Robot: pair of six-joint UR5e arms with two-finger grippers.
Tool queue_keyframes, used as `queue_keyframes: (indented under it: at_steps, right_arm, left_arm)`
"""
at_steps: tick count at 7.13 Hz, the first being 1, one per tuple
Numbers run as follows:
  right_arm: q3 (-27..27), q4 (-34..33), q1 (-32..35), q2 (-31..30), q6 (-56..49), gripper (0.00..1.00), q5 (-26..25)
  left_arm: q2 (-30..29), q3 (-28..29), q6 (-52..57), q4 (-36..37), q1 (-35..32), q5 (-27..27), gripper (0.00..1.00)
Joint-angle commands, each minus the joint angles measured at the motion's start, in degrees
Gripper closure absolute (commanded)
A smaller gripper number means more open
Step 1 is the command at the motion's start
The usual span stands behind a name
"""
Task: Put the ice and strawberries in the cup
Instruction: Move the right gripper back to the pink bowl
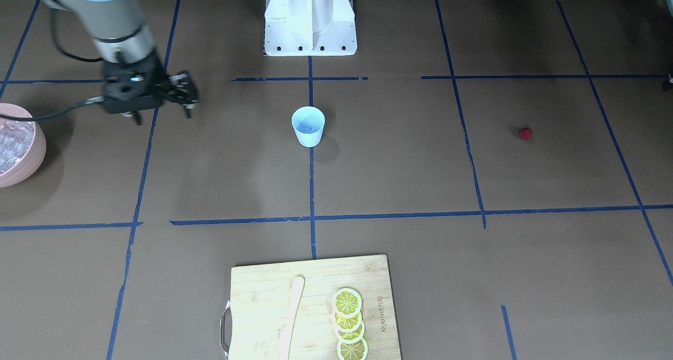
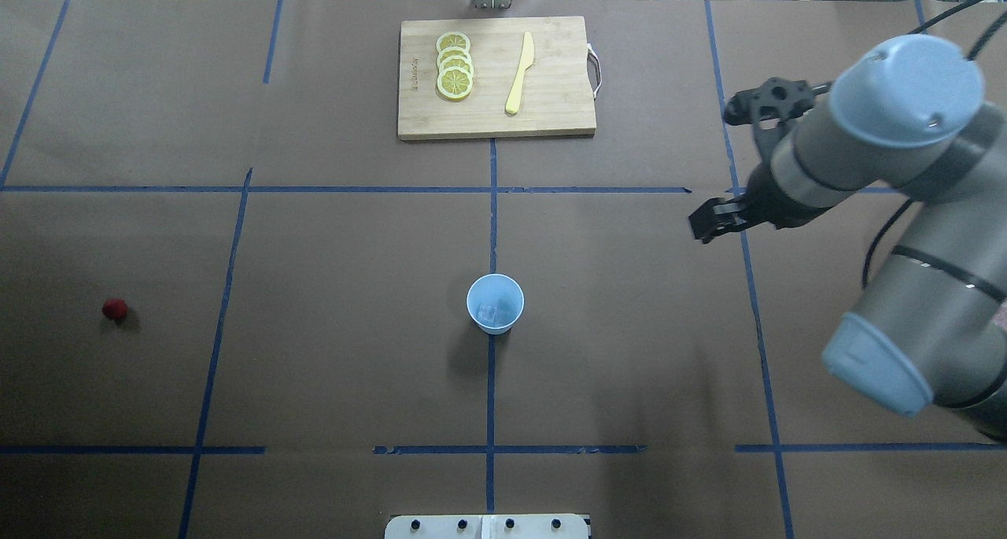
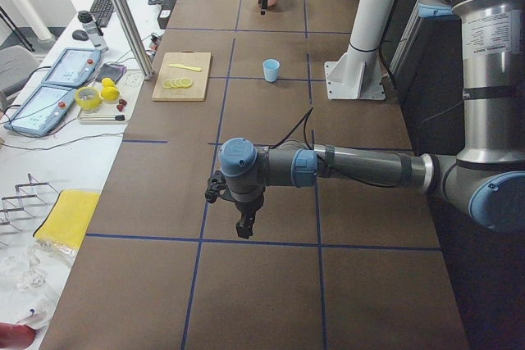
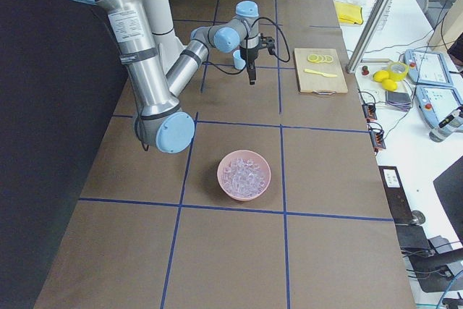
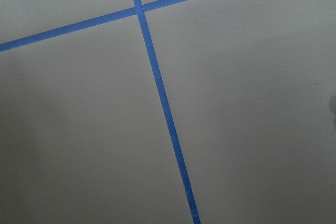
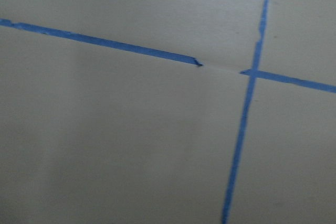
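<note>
The small light-blue plastic cup [image 1: 308, 126] stands upright mid-tabletop [image 1: 399, 165] with a clear cube [image 2: 488, 312] inside, and the tiny dark-red strawberry [image 1: 525, 133] lies well apart on the robot's left side. The heap of clear ice cubes [image 4: 242, 173] sits in the wide pink bowl [image 4: 221, 177] at the right end. The right end effector [image 4: 251, 75] hangs between bowl and cup and the left end effector [image 3: 244, 225] is over bare tabletop; released or clenched, I cannot tell for either.

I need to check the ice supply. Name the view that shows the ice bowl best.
Exterior right: the whole pink bowl and its heap of ice show unobstructed. The front-facing view cuts the bowl off at its left edge. Exterior left shows it far and tiny. The overhead and both wrist views miss it.
</note>
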Motion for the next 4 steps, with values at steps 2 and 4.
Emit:
queue_keyframes:
  at_steps: [2, 4]
  right_arm:
    - [0.05, 11.02, 16.05, -19.29, -20.71, 0.01, 9.67]
    - [-3.97, 21.97, 20.82, -28.26, -28.11, 0.01, 13.47]
  left_arm:
    - [-0.07, -0.08, 0.03, 0.02, 0.09, -0.09, 0.00]
    - [-0.07, -0.17, -0.05, 0.02, 0.09, -0.09, 0.00]
